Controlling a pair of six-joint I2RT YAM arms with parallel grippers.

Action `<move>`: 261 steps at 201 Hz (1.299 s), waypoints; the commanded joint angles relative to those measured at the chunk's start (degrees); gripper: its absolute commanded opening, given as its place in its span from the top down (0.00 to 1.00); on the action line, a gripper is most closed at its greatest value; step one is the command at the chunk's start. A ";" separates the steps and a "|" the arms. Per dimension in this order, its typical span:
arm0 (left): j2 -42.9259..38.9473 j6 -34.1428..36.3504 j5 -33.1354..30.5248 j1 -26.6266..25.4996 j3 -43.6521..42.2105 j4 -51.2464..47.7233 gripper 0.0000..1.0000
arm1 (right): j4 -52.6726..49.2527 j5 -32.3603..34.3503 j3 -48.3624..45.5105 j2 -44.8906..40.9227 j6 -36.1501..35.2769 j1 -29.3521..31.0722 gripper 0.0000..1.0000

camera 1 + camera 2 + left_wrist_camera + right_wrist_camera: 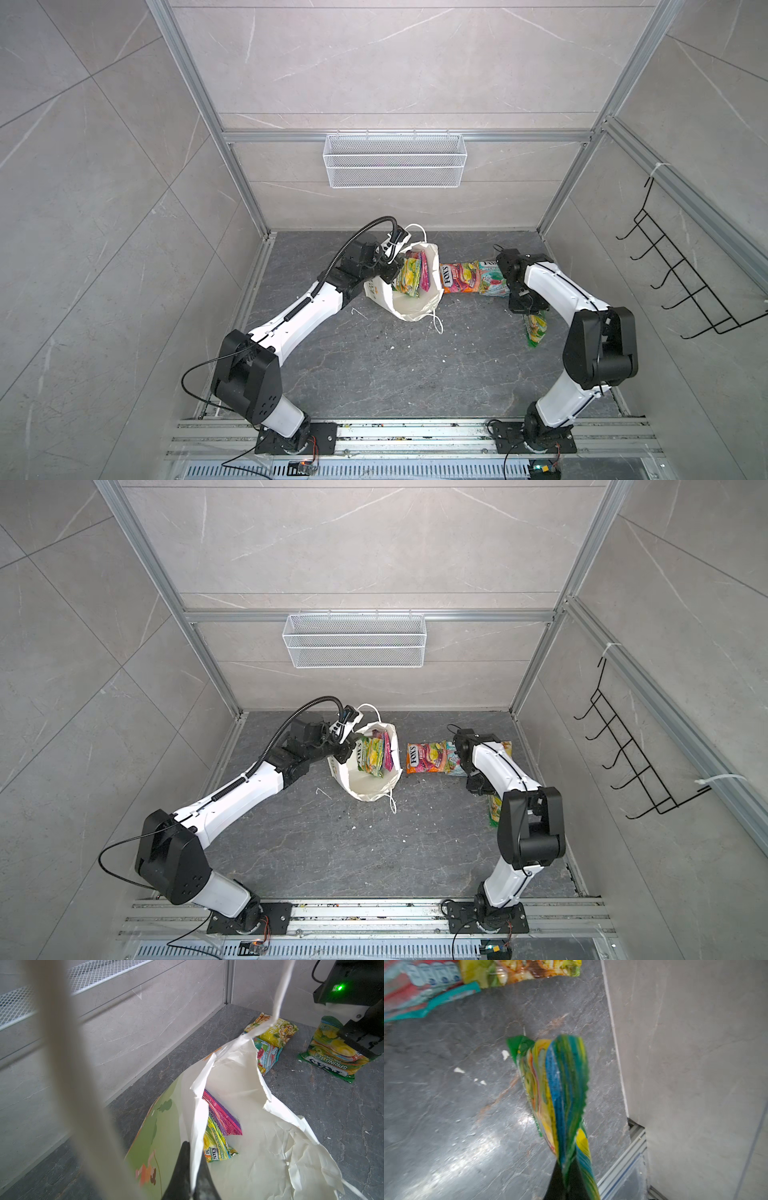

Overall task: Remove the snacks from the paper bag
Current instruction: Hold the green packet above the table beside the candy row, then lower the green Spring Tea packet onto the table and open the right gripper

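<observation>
Packet (328, 1053) reading "FOX'S SPRING TEA" pinched in right tool (567, 1168), left tool (194, 1160) clamped on paper bag (239, 1126) rim

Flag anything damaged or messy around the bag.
The paper bag is damaged: its rim is torn ragged and the paper is crumpled. The left gripper pinches that rim. Small white scraps litter the dark table, likely bits of paper.
</observation>
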 commanded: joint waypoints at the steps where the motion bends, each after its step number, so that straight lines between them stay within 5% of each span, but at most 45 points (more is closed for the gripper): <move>1: 0.64 1.01 1.12 -0.14 3.02 1.99 1.00 | 3.07 -12.22 -0.16 -4.52 -2.53 0.16 1.00; 60: 0.29 0.56 1.28 -0.07 3.00 1.78 1.00 | 4.30 -18.78 -1.07 -8.23 -5.84 -1.55 1.00; 175: -0.08 0.73 1.53 -0.12 1.95 2.72 1.00 | 0.39 3.30 2.60 5.52 -1.22 -3.87 1.00; 261: 0.19 0.64 2.05 -0.08 1.99 2.90 1.00 | -0.66 7.03 7.55 11.59 -0.64 -6.30 1.00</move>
